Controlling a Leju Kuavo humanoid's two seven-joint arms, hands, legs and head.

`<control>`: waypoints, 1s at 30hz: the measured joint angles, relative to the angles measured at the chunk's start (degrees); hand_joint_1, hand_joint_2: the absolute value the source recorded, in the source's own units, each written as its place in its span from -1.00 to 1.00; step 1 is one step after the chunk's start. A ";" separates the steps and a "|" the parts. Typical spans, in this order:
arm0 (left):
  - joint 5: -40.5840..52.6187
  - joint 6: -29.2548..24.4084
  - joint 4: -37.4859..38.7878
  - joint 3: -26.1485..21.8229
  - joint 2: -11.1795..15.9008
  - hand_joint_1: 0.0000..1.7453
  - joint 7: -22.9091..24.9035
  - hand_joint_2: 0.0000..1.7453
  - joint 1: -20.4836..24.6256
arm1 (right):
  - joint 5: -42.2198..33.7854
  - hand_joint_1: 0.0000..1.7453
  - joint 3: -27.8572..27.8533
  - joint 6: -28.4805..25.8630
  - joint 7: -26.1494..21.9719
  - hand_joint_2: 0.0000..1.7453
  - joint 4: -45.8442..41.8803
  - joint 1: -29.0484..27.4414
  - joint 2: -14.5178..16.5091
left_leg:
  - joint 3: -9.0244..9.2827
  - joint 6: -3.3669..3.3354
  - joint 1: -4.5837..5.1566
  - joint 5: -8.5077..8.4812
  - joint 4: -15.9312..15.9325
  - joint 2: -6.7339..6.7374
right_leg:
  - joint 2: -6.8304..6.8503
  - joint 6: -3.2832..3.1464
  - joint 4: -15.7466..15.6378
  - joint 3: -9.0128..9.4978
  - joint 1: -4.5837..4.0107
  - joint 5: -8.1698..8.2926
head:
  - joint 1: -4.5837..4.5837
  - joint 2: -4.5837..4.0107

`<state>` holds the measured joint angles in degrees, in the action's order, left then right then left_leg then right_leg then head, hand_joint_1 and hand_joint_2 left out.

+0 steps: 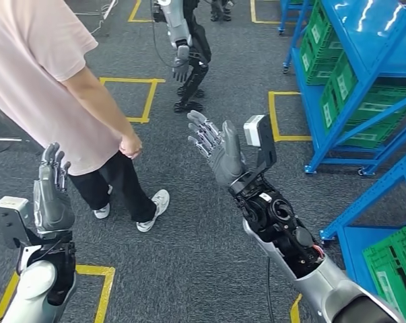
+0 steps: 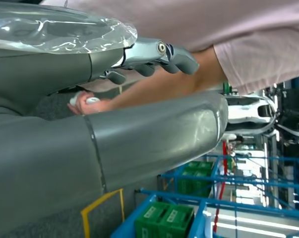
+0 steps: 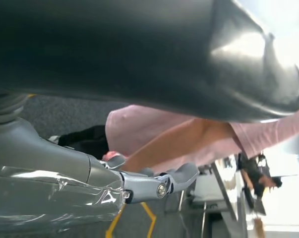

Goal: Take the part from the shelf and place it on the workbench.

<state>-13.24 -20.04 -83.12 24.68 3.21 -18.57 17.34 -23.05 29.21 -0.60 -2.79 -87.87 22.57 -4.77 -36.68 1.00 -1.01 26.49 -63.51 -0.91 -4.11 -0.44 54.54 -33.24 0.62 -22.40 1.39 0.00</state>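
Note:
My right hand (image 1: 216,147) is raised over the grey floor with its fingers spread and nothing in it. My left hand (image 1: 52,185) is held up at the lower left, fingers straight and apart, also holding nothing. In the left wrist view the thumb (image 2: 148,134) and fingers (image 2: 166,52) stand apart with nothing between them. The right wrist view shows the same for the right fingers (image 3: 159,186). A blue shelf (image 1: 363,81) with green crates (image 1: 338,81) stands at the right. I cannot make out a part in the crates.
A person in a pink shirt (image 1: 43,74) stands close in front of my left hand, one fist (image 1: 130,145) hanging between my hands. Another robot (image 1: 188,47) stands further back. Yellow floor markings (image 1: 139,101) outline squares. More blue shelving and a green crate (image 1: 394,269) are at the lower right.

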 joint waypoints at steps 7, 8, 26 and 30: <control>0.03 1.04 0.01 0.09 -1.01 -1.00 -0.70 -1.00 0.47 | -0.29 -1.00 -0.20 -1.21 0.88 -1.00 -1.98 -1.11 -0.86 | 4.09 -1.31 -0.20 -2.80 8.86 -0.05 | -1.13 2.18 1.29 -1.64 0.00 -0.63 | 0.25 0.00; 0.03 1.28 0.03 0.09 -1.23 -1.00 -0.82 -1.00 0.52 | -0.30 -1.00 -0.27 -1.47 0.98 -1.00 -2.23 -1.17 -1.09 | 4.25 -1.59 -0.31 -2.88 9.08 0.55 | 0.45 2.47 3.73 -2.77 -0.05 -2.05 | 0.67 0.00; -0.84 1.46 1.37 0.11 -2.41 -1.00 -2.08 -1.00 0.94 | -0.47 -1.00 -0.19 -2.59 1.23 -1.00 -4.34 -2.17 -2.11 | -1.86 0.75 0.04 5.86 -6.26 1.38 | 2.96 -0.19 -0.17 -0.28 -0.11 0.17 | 0.97 0.00; -0.85 0.93 1.38 0.06 -1.91 -1.00 -1.67 -1.00 0.46 | -0.55 -1.00 0.12 -2.56 1.31 -1.00 -4.32 -2.22 -2.06 | -1.24 0.35 0.06 1.34 -2.66 0.54 | 0.33 -0.26 -0.09 -0.16 -0.19 0.19 | 0.20 0.00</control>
<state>-14.09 -19.11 -81.74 24.74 1.30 -20.24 17.80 -23.60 29.33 -3.16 -1.49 -92.19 20.35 -6.83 -37.92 1.36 -0.95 27.84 -66.17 -0.37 -3.77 -0.70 54.44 -33.39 0.43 -22.21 1.60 0.00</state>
